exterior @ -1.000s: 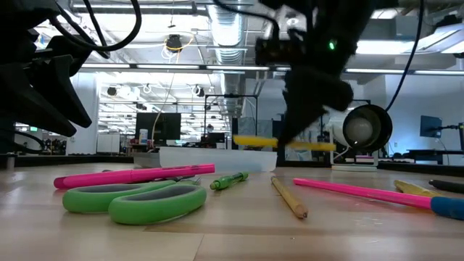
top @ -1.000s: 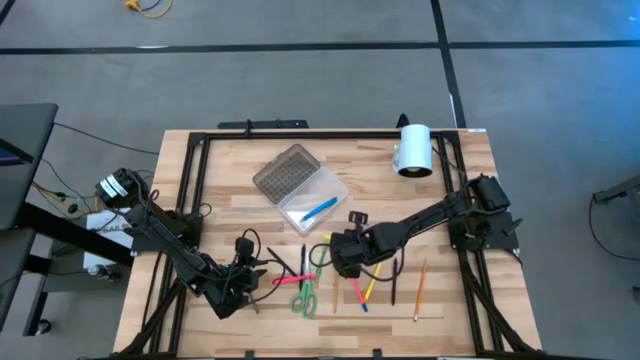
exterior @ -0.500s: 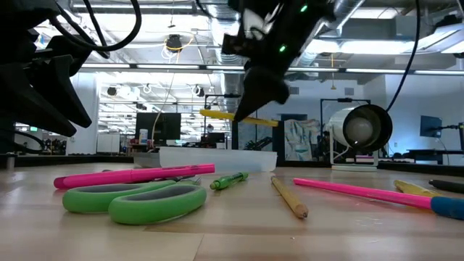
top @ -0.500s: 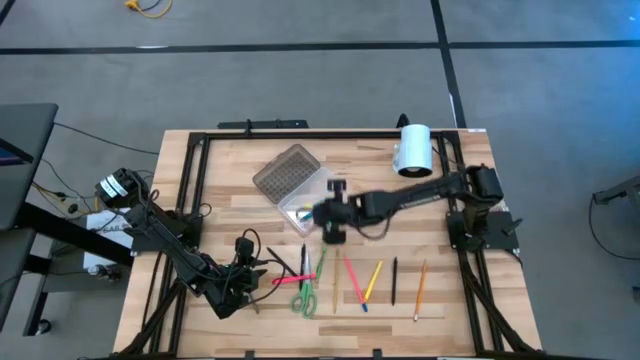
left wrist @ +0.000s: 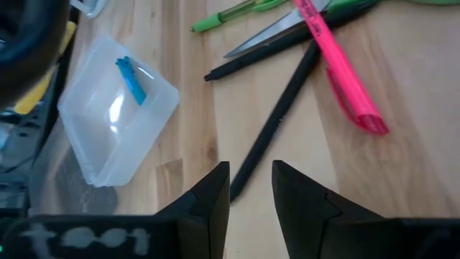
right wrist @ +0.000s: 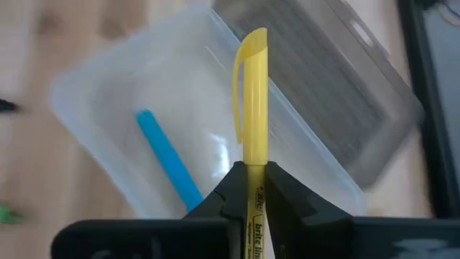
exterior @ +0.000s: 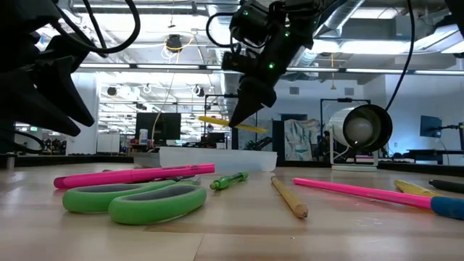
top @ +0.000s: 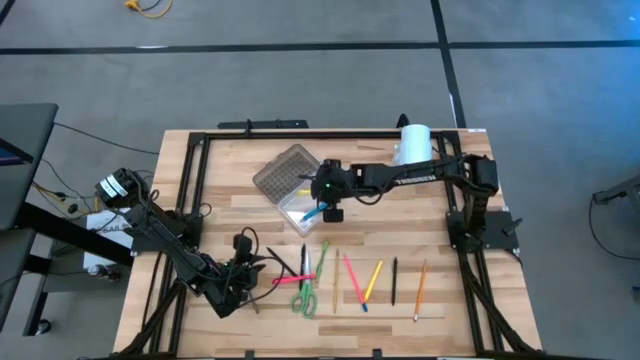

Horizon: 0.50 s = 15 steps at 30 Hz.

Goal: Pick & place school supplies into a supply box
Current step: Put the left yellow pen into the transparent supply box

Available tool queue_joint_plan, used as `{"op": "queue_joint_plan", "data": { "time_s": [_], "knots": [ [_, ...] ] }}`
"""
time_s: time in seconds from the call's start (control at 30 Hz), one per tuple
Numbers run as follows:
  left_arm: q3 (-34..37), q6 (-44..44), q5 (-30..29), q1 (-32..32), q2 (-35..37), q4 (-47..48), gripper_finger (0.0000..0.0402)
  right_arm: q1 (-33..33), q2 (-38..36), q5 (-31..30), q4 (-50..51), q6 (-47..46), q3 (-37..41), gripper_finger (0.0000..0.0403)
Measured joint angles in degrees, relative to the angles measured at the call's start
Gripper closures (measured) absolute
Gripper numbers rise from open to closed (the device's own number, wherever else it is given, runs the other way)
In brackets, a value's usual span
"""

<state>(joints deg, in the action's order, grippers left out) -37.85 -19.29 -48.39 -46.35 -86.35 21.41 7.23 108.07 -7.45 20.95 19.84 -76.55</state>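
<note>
The wooden table (top: pixel 230 215) holds the clear supply box (top: pixel 300 187), which lies open near the middle with its grey dotted lid (top: pixel 283 170) folded back and one blue pen (right wrist: pixel 169 168) inside. The right gripper (top: pixel 327 203) hangs over the box, its fingers pressed on a yellow highlighter (right wrist: pixel 249 137) that points out over the open tray. The left gripper (left wrist: pixel 250 188) waits low at the left front of the table, its fingers a little apart and holding nothing, above a black pen (left wrist: pixel 273 129). Near the front lie the green scissors (exterior: pixel 134 200), a pink highlighter (exterior: pixel 134 175), a green pen (exterior: pixel 229 180), a wooden pencil (exterior: pixel 288 197) and a few more pens. The highlighter could go wrong here: it looks tilted and only its middle is pinched, so if it drops from this high it may hit the box rim, bounce out and roll away. From table height, the box wall hides the tray's inside. The far pens on the right are cut off, and I cannot tell how high the highlighter sits over the tray.
</note>
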Motion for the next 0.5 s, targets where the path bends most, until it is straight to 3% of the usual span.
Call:
{"op": "queue_joint_plan", "data": {
  "time_s": [0.1,0.5],
  "knots": [
    [0.0,0.0,-0.6,0.0,0.0,0.3,0.0306,0.0,0.0,2.4,-1.2,-0.1,0.0,0.0374],
    [0.0,0.0,-1.1,1.1,0.0,0.3,0.0306,0.0,0.0,2.4,-1.4,-1.8,0.0,0.0307]
  ]
}}
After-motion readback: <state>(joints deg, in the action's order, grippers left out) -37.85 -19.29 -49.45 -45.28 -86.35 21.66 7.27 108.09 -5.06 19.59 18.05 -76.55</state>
